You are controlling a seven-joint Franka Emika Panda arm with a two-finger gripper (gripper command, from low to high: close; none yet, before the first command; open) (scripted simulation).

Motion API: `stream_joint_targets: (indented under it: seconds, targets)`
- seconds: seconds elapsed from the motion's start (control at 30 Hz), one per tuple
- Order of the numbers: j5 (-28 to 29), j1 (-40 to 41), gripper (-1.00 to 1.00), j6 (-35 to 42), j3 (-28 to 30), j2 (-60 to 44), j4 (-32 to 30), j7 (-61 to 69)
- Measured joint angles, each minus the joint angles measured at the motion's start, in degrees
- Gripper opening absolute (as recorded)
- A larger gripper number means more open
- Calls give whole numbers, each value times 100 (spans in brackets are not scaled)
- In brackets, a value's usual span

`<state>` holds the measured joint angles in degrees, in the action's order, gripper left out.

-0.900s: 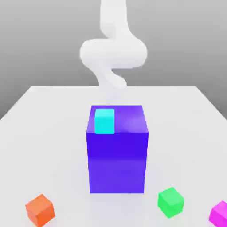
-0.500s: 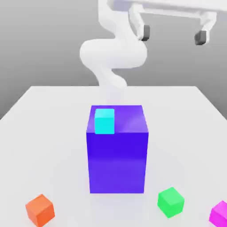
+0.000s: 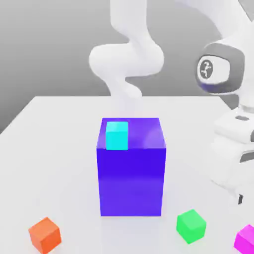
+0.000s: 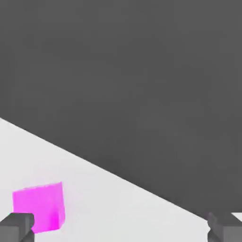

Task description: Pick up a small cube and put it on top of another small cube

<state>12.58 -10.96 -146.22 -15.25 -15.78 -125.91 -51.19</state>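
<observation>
Cube, magenta [image 3: 246, 240], sits angled, corner forward; no long axis discernible.

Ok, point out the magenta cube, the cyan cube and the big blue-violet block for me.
Magenta cube [image 4: 38, 205]: hand view, on its broad face.
Cyan cube [image 3: 117, 139]: exterior view, on its front face.
Blue-violet block [image 3: 131, 182]: exterior view, middle of its front face.

Pale table under a grey backdrop

In the exterior view, a plain grey backdrop, darker toward the table, spans the top of the frame. The smooth whitish tabletop [image 3: 59, 163] fills the middle and bottom, evenly lit.
</observation>
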Motion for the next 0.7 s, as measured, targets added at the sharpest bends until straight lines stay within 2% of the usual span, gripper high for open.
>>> stream_joint_targets:
  seconds: [0.13,0.27,0.3,0.53,0.7]
  targets:
    - [96,-236,0,-223,-99,-816,82,-23]
    - [378,-518,0,-770,178,-1643,264,-219]
    - [427,-560,-100,-861,229,-1766,293,-254]
    - [417,-557,-100,-853,222,-1754,289,-246]
    - [-37,-274,-100,-297,-57,-834,-52,-73]
